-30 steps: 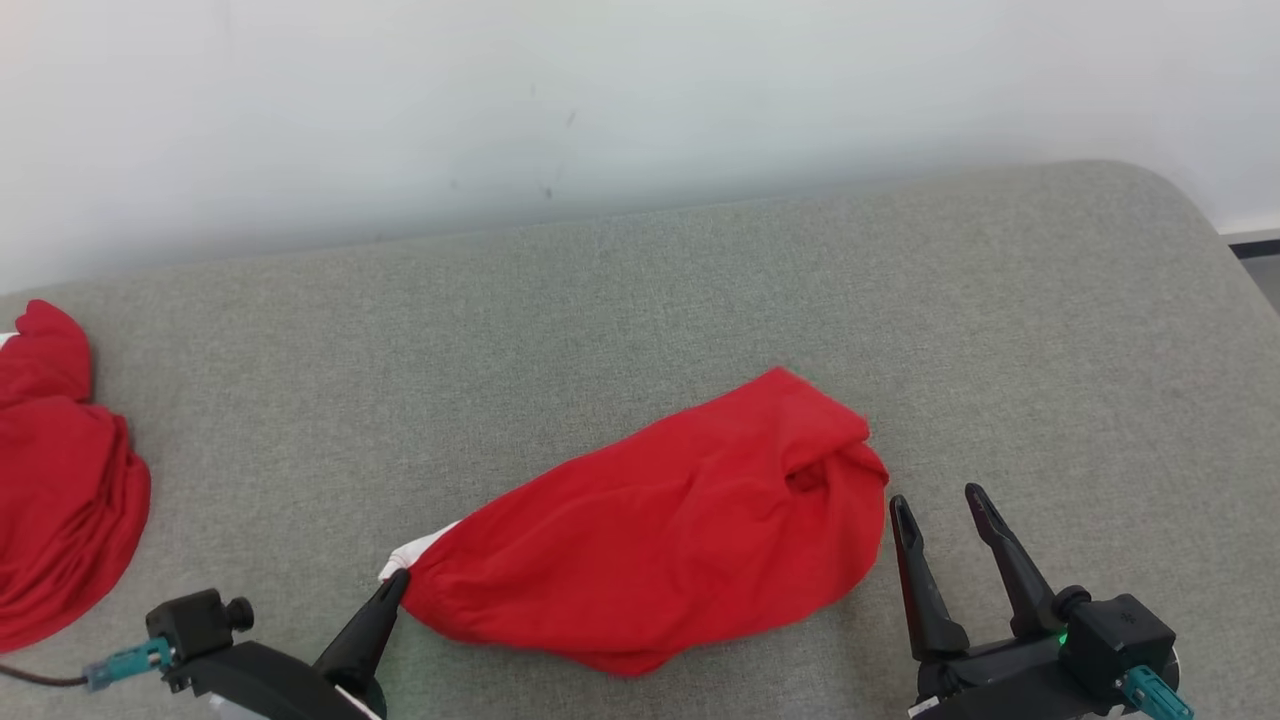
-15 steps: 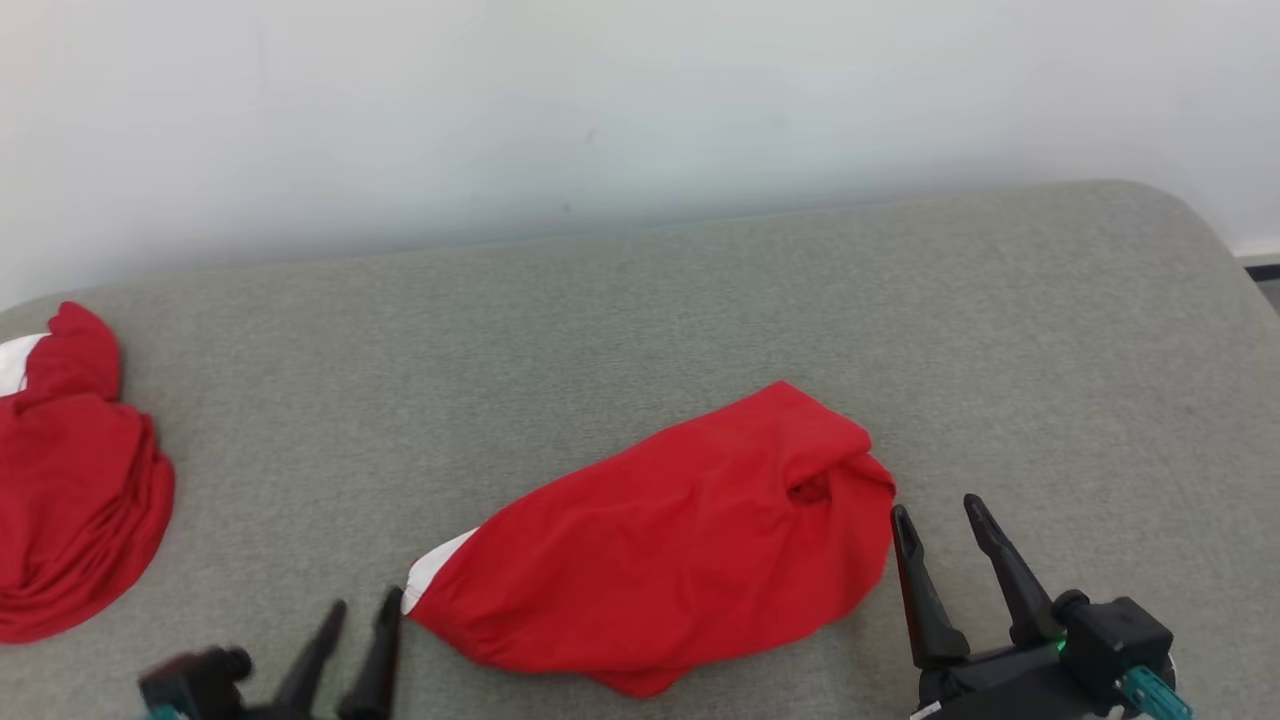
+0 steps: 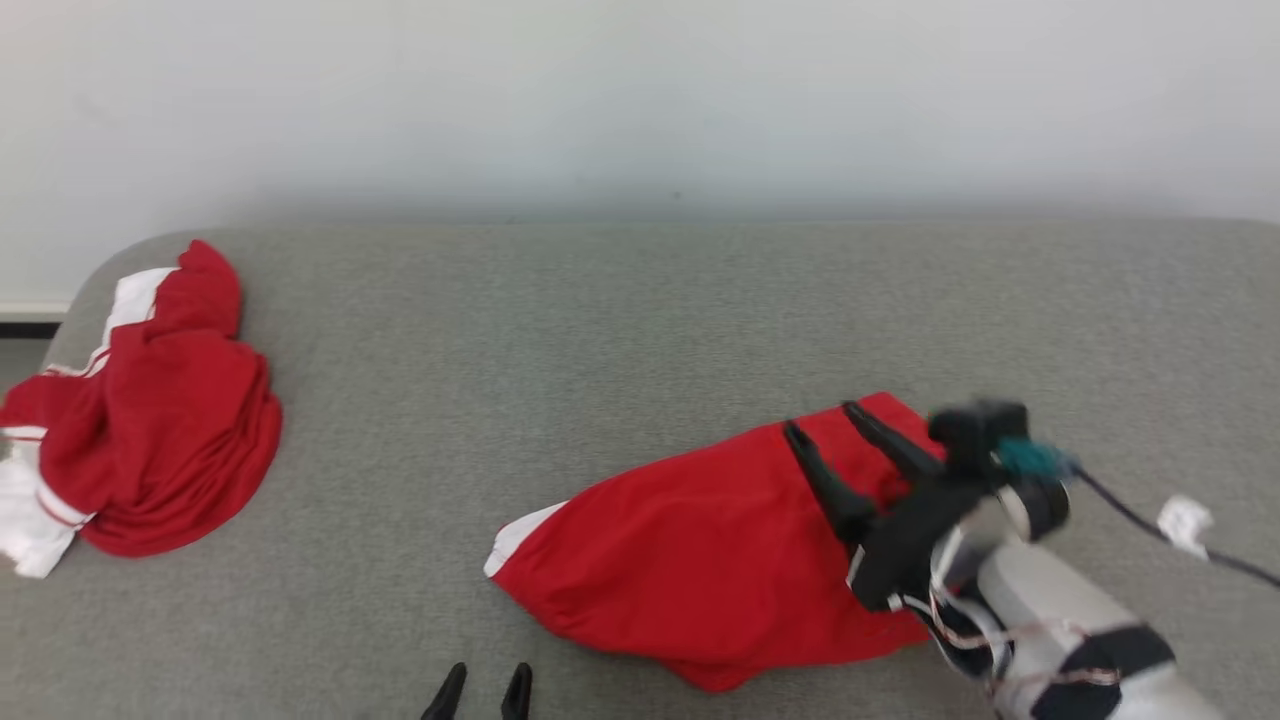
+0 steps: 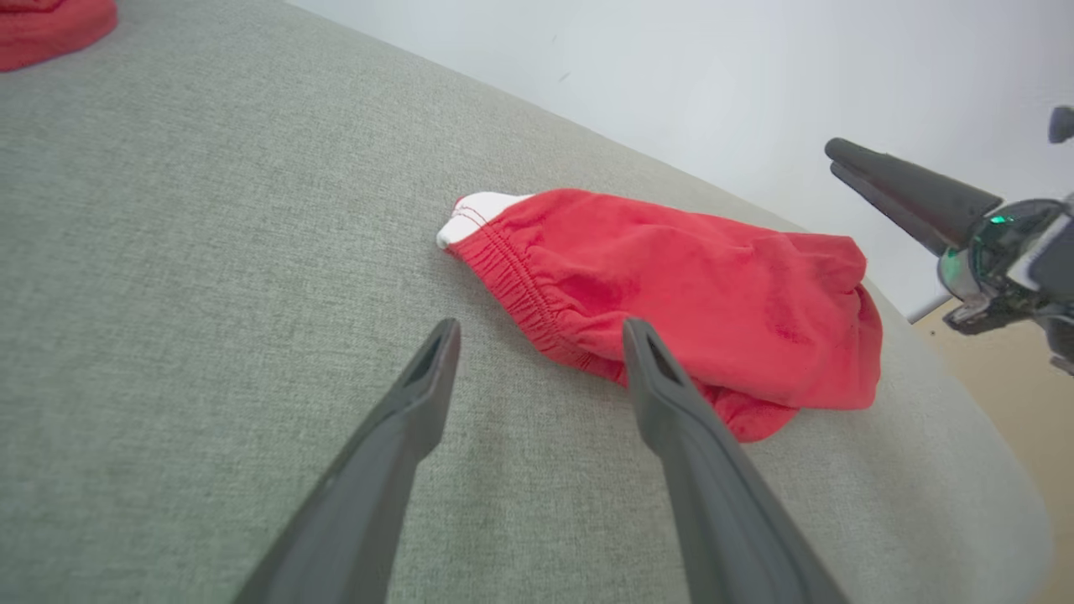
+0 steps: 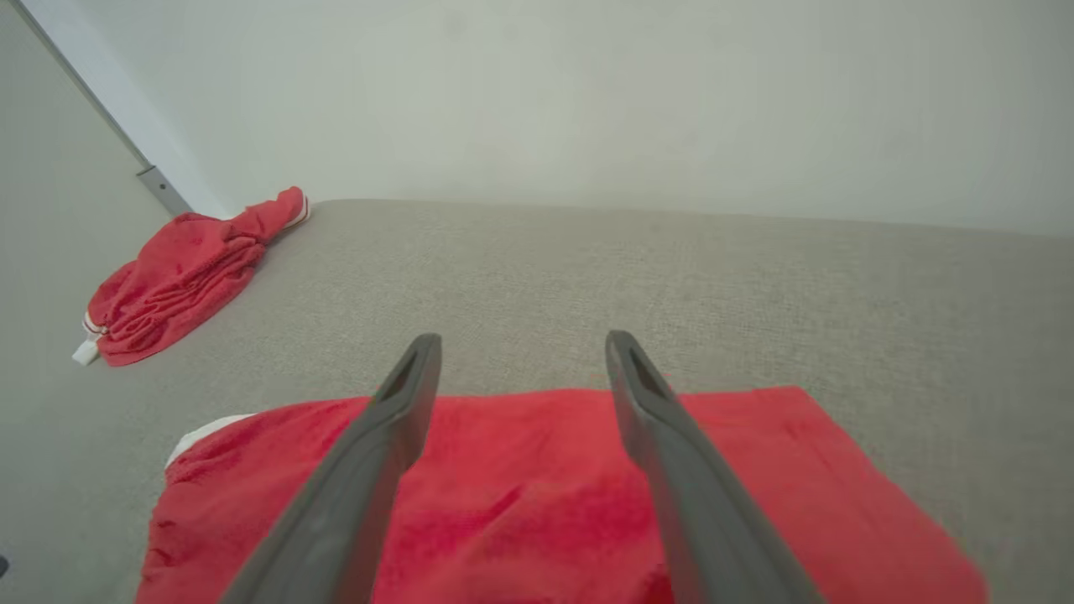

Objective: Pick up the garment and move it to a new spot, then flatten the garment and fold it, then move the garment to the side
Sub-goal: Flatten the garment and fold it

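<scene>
Garment (image 3: 700,560) lies on grey cushion (image 3: 600,330); left gripper (image 4: 541,331) and right gripper (image 3: 820,417) gape empty

The pale right arm (image 3: 1060,610) comes in from the lower right of the head view. Its right gripper (image 3: 820,417) points up and to the left, with its two dark fingers spread wide. The left gripper (image 3: 488,675) peeks up at the bottom edge, fingers apart too.
</scene>
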